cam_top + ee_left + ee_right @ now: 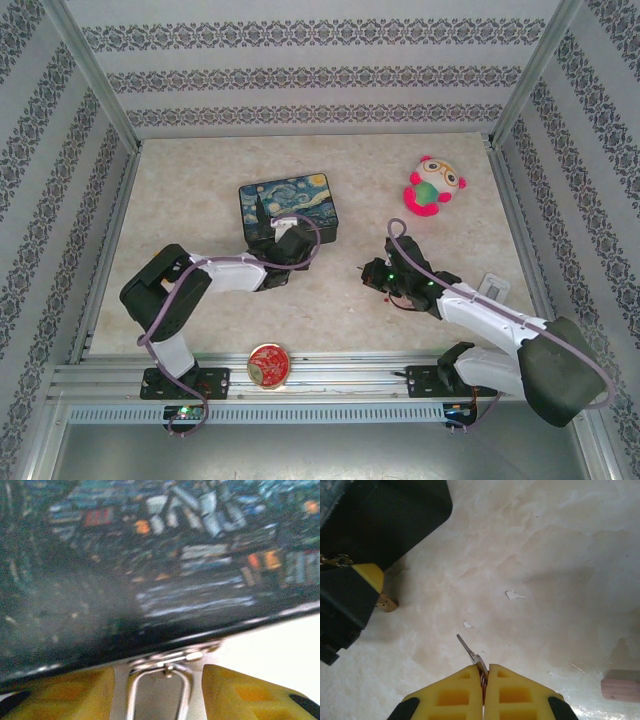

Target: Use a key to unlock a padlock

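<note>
the right gripper (480, 667), with its fat yellow fingers, is right up close in its own wrist view; it is squeezed tight on the tiny dark metal key (469, 651), and the key's thin end pokes out over the pale stone-look table (545, 555); the left gripper (159, 674) is down at the near edge of the dark flat box with the starry night painting (175, 555); the small brass-coloured padlock with the thin silvery loop (186, 695) sits between its two yellow fingers; the fingers stand a bit apart from the loop, and the lock's body is hidden below the picture, so i cannot tell if they pinch it.

so the key is picked up; that part is done; what is left is to bring key and lock together (they are well apart now), push the key in, and turn it till the loop pops open.

the left wrist view gives the loop close up; the right wrist view gives the key, plus a little brass bit (386, 603) peeking from under the other arm's finger, likely the lock; the top view gives both arms, a pink plush toy (432, 187) and a round red tin (268, 364), but lock and key are too small to make out there.
</note>
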`<action>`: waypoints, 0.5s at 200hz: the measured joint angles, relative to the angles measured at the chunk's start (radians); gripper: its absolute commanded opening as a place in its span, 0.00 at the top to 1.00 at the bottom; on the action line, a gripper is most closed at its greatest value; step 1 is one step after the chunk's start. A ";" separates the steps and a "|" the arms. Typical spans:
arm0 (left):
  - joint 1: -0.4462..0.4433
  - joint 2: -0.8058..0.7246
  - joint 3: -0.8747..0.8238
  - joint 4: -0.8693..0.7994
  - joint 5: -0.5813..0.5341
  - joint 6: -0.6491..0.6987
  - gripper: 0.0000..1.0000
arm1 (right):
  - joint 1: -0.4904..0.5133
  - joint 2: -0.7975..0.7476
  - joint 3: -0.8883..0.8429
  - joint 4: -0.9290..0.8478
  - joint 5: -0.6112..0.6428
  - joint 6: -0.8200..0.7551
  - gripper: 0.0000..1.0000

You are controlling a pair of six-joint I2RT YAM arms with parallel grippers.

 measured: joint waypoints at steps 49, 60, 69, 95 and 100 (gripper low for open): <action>-0.034 0.019 0.021 -0.038 -0.066 -0.006 0.53 | 0.002 0.050 0.021 0.001 0.006 -0.023 1.00; -0.035 0.021 0.021 -0.049 -0.077 -0.009 0.54 | 0.002 0.051 0.021 0.002 0.006 -0.026 1.00; -0.036 0.022 0.021 -0.058 -0.085 -0.010 0.56 | 0.002 0.051 0.021 0.004 0.006 -0.029 1.00; -0.036 0.028 0.022 -0.078 -0.102 -0.021 0.58 | 0.002 0.051 0.022 0.016 0.005 -0.042 1.00; -0.036 0.032 0.023 -0.080 -0.103 -0.024 0.58 | 0.002 0.051 0.023 0.016 0.005 -0.043 1.00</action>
